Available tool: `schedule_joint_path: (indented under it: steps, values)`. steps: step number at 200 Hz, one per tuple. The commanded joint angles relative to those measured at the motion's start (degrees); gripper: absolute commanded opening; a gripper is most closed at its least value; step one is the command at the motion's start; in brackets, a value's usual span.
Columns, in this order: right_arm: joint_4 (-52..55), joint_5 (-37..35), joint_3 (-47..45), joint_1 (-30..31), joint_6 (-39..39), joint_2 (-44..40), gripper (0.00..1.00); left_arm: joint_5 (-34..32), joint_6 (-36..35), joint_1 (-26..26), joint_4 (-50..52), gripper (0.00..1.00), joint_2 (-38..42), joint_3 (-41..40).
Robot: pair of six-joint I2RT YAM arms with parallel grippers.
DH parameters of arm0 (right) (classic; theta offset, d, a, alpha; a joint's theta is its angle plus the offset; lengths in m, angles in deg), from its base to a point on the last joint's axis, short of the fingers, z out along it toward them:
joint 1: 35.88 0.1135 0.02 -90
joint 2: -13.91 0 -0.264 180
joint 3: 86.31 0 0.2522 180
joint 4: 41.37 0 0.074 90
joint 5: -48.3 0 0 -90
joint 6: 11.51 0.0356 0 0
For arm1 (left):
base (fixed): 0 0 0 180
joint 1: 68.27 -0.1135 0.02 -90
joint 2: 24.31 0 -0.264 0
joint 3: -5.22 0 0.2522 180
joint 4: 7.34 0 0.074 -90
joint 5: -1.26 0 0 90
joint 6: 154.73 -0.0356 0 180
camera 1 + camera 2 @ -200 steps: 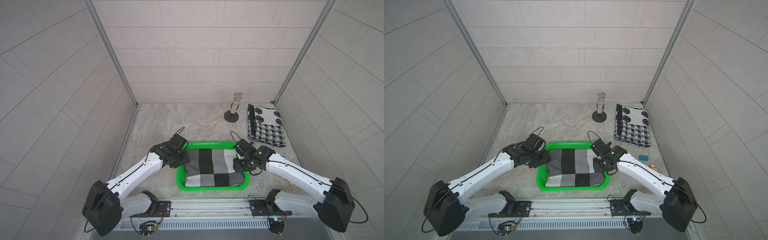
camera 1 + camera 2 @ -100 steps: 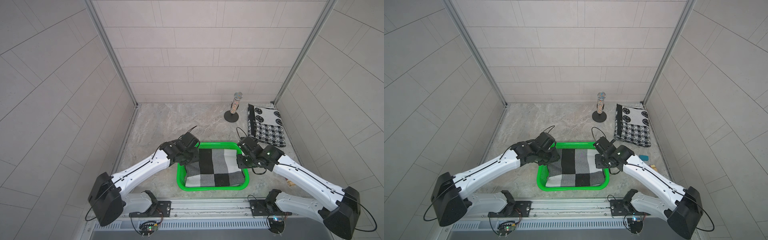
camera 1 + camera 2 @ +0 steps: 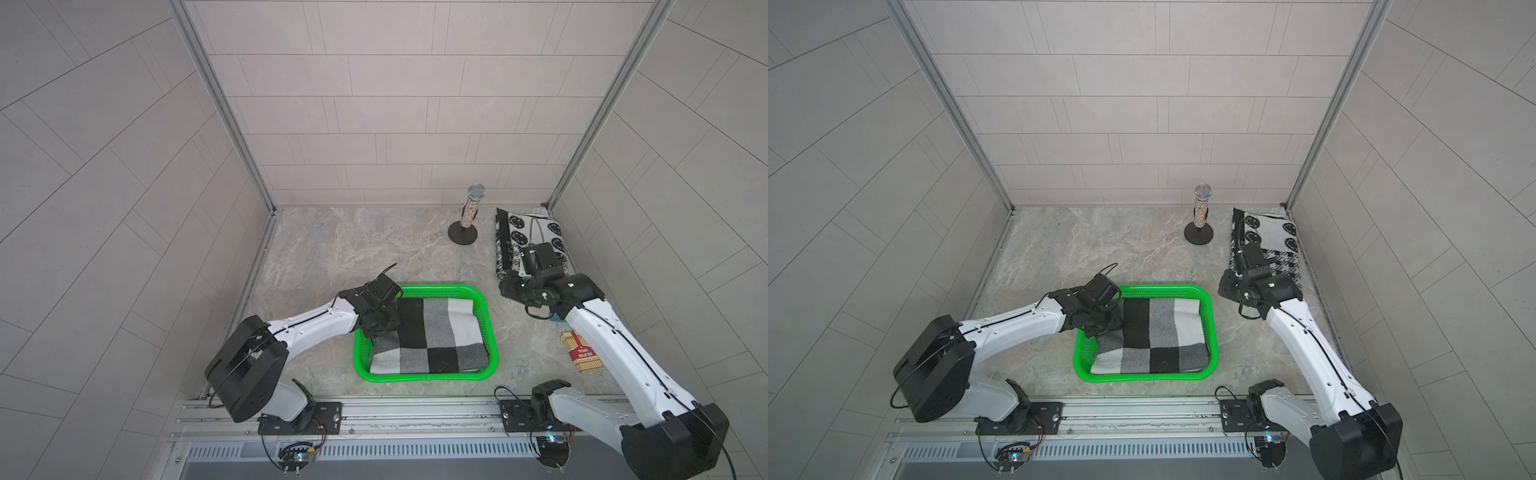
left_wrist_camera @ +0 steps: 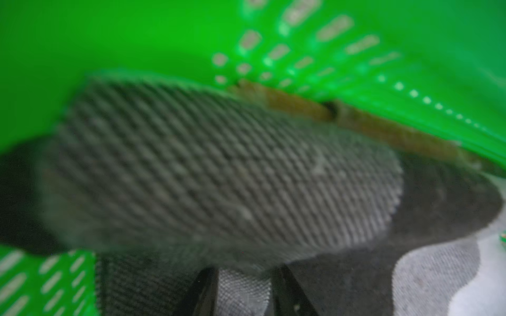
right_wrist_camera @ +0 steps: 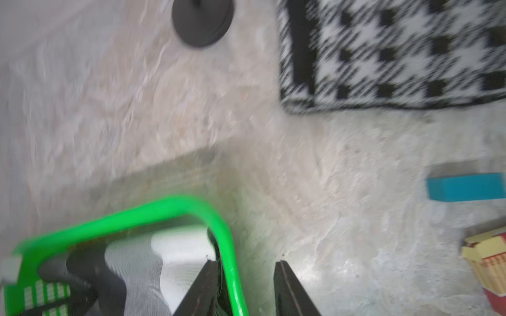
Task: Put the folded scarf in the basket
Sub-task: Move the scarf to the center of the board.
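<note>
The folded scarf [image 3: 436, 332], checked in black, grey and white, lies flat inside the bright green basket [image 3: 424, 376], as both top views show [image 3: 1158, 332]. My left gripper [image 3: 380, 330] reaches down at the basket's far left corner. In the left wrist view its jaws [image 4: 245, 269] are open before a raised fold of the scarf [image 4: 219, 164], close to the green wall [image 4: 137, 41]. My right gripper [image 3: 508, 286] hangs open over bare floor, right of the basket's far right corner. Its wrist view shows nothing between the fingers [image 5: 245, 262], and the basket rim [image 5: 123, 216] lies below.
A glittery microphone on a black round base [image 3: 467, 220] stands at the back. A black-and-white patterned folded cloth [image 3: 528, 237] lies in the far right corner, just behind my right wrist. A red-and-yellow box [image 3: 582, 353] and a blue block [image 5: 465, 187] lie on the floor at right.
My right gripper let go of the scarf's right edge and pulled away to the right and back. The left gripper stayed at the scarf's left edge, shifting only slightly.
</note>
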Motion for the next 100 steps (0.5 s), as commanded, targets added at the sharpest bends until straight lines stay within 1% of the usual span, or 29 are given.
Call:
schedule_joint_path:
  steps: [1, 13, 18, 44, 53, 63, 82, 100]
  values:
    - [-3.47, 4.95, 4.16, -9.59, -0.97, 8.71, 0.4, -2.51, -3.94, -3.73, 1.23, 0.38, 1.52, -0.99]
    - [-3.31, 8.26, 9.51, -13.66, 0.89, 16.6, 0.4, -3.19, -5.42, -5.82, 1.53, 0.37, 2.17, -1.2]
    - [-3.91, 8.56, 11.31, -14.62, 2.25, 19.54, 0.39, -3.73, -5.86, -6.62, 1.29, 0.37, 2.4, -1.46]
    - [-11.61, 6.07, 15.45, -16.15, 9.2, 28.82, 0.4, -1.97, -8.59, -11.24, 1.89, 0.37, 2.11, -0.4]
    - [-12.95, 6.02, 16.85, -16.59, 10.5, 31.66, 0.41, -0.97, -9.14, -12.06, 2.85, 0.37, 2.09, 0.7]
    - [-12.53, 4.93, 19.3, -16.97, 10.3, 35.06, 0.43, -0.4, -9.2, -12.15, 3.36, 0.38, 2.71, 1.71]
    - [-12.0, 4.19, 21.33, -19.11, 9.38, 38.88, 0.46, 0.49, -8.94, -12.18, 4.65, 0.39, 4.05, 3.93]
    - [-11.98, 4.28, 19.92, -21.12, 9.03, 38.91, 0.47, 1.37, -8.23, -12.16, 6.11, 0.41, 6.43, 6.22]
